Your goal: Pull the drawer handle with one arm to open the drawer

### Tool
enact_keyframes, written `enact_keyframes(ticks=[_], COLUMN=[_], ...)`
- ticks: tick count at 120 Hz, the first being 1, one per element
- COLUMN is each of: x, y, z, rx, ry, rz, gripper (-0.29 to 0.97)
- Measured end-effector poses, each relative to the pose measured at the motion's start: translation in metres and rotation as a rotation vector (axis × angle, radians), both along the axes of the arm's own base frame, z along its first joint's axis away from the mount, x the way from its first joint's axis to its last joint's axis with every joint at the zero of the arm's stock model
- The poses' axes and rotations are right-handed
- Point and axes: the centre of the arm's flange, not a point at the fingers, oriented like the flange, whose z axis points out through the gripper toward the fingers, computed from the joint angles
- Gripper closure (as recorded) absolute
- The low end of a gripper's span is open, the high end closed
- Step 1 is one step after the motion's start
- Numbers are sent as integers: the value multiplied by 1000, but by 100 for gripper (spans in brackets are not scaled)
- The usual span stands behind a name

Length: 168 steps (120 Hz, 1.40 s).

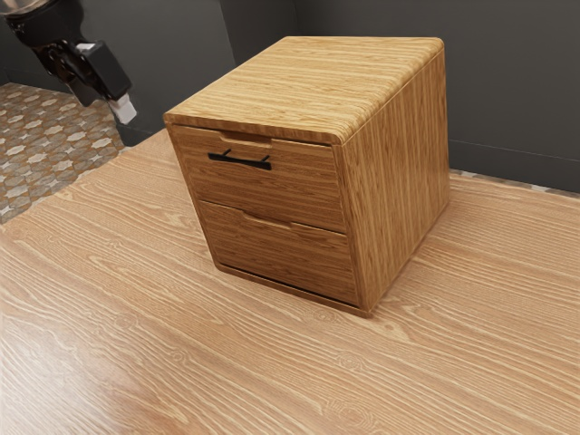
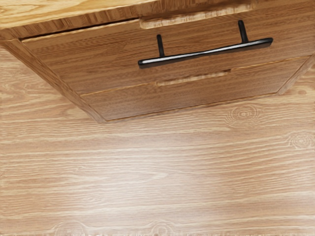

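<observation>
Hovering off the drawer, the hand — grip unreadable — gets a wrist view of the 2-post handle.

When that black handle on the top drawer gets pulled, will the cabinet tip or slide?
Tipping seems unlikely: the cabinet is squat and sits flat on the table. Sliding is possible, since the tabletop looks smooth and glossy. The handle, a thin bar on two posts, likely stays rigid.

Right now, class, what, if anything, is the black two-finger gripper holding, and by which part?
Nothing: the black two-finger gripper hangs well apart from the wooden two-drawer cabinet and its black bar handle.
</observation>
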Motion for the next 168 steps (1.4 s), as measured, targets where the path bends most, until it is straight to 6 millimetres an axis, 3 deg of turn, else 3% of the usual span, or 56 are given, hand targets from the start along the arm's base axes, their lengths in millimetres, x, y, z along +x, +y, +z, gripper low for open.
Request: enact_keyframes(ticks=[9,29,47,56,79,86,91,100,108,125,134,156,168], x=[2,31,34,36,30,31,34,46,54,69,74,91,95], y=[-3,-13,-41,-50,-126,-138,-135,-104,-91,-99,-106,-85,-85], z=[-4,-38,-49,-54,-85,-87,-90,-111,-121,-124,-121,-129,-132], rx=[0,-1,-45,30,199,252,284,324,371,467,501,559,584], ry=[18,105,161,195,172,148,136,139,119,48,1,-30,-42], rz=[-12,-50,-116,-135,-532,-644,-702,-763,-832,-1003,-1078,-1175,-1230], gripper=[0,0,0,0,0,0,0,0,0,1,10,29,39])
